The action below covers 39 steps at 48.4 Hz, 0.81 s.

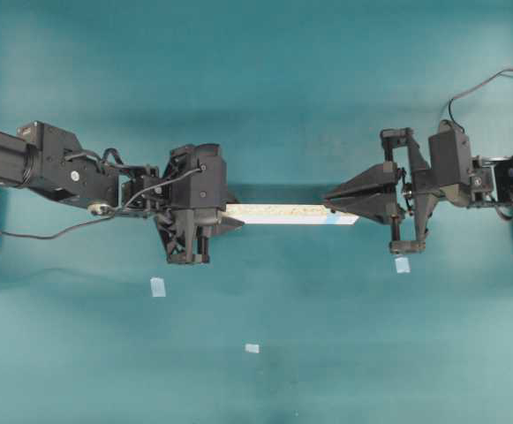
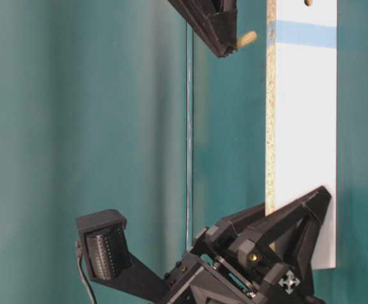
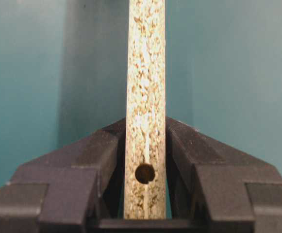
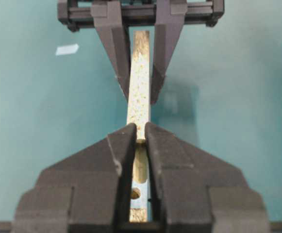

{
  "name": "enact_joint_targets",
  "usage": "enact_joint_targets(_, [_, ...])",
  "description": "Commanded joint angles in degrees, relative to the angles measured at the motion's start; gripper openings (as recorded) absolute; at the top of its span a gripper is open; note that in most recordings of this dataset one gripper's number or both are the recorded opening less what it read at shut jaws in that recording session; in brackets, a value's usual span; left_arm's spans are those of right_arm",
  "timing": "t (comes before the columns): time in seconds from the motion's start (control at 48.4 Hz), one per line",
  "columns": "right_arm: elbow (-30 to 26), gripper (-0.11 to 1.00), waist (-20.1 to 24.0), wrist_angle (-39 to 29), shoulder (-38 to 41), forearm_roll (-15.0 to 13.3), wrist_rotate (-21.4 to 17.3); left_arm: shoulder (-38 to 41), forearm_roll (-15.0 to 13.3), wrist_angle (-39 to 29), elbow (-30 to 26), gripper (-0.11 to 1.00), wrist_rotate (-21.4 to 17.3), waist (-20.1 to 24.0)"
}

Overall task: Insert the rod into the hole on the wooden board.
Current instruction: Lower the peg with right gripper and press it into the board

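Teal table (image 1: 265,106), three pale-blue tape squares (image 1: 158,287) lying on it

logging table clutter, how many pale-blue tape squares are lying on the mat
3: one tape square below the left gripper, one lower centre, one below the right gripper. Others may be hidden.

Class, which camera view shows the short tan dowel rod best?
The table-level view: the short tan dowel rod juts bare from the right gripper. The right wrist view shows only a sliver between the fingers; the overhead and left wrist views show none.
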State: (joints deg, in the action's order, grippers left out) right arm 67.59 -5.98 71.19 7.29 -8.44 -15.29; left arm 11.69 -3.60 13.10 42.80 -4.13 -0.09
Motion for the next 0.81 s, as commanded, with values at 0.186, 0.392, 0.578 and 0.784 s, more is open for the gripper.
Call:
enact_joint_targets(0.186, [-0.62, 0.08, -0.18, 2.11, 1.05, 0.18, 0.26, -0.79, -0.09, -0.18, -1.14, 0.38, 0.35, 0.18])
enact_joint_targets(0.392, [-0.62, 0.08, 0.0, 2.29, 1.41, 0.09, 0.35, -0.79, -0.09, -0.44, -1.05, 0.38, 0.35, 0.26])
enact_joint_targets(0.578, [-0.7, 0.08, 0.88, 2.64, 2.29, 0.09, 0.35, -0.79, -0.09, -0.53, -1.05, 0.38, 0.35, 0.35])
enact_joint_targets(0.784, [-0.62, 0.08, 1.23, 2.64, 2.72, 0.09, 0.35, -0.79, 0.0, -0.53, -1.23, 0.38, 0.35, 0.44])
